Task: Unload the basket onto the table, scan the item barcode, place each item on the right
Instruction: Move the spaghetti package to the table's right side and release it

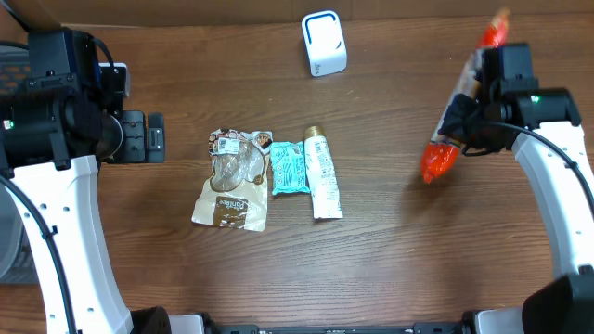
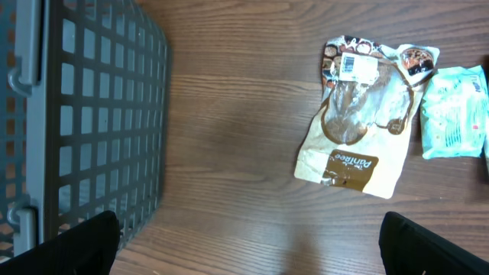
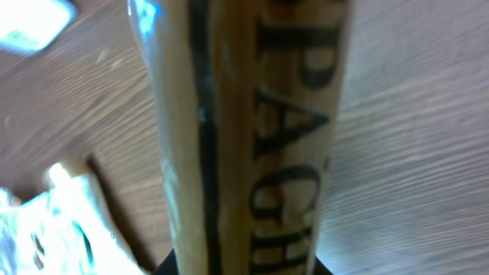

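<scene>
The spaghetti pack (image 1: 439, 161) is long and narrow, with red ends and a tan middle carrying large dark lettering; up close its clear film glints. It hangs tilted above the table's right side, clamped mid-length in the right gripper (image 1: 473, 104). The white scanner box (image 1: 323, 44) stands well apart at the far edge. At centre lie a brown pouch (image 1: 234, 181), a teal packet (image 1: 288, 167) and a white tube (image 1: 322, 173), side by side. The left gripper (image 1: 139, 136) is spread wide, holding nothing, beside a grey basket (image 2: 84, 114)

Overhead faces straight down on the brown wooden table (image 1: 390, 269); wrist views hang lower — all share the crinkled teal packet (image 1: 288, 167).
</scene>
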Controlling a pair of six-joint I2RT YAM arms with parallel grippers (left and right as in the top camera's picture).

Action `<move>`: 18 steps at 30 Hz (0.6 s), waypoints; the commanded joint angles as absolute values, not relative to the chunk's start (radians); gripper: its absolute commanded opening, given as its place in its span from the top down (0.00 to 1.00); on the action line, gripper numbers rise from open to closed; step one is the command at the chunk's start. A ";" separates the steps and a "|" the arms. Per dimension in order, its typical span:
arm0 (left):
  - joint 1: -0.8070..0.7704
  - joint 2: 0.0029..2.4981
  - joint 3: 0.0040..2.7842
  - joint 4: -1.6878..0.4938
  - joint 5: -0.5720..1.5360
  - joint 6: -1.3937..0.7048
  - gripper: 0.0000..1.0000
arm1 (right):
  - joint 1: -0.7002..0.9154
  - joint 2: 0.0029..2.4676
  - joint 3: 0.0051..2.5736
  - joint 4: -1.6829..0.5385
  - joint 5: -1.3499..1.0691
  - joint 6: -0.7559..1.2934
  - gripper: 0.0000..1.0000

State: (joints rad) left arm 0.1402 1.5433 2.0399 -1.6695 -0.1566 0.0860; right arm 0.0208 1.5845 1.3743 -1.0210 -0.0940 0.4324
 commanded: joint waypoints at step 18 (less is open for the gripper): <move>0.144 1.548 2.042 -1.668 -0.152 0.105 0.01 | -0.064 1.549 0.800 -0.304 -0.088 0.976 0.30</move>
State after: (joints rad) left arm 0.1402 1.5436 2.0396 -1.6688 -0.1566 0.0860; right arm -0.0299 1.5929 0.7853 -0.2890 -0.1062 1.0351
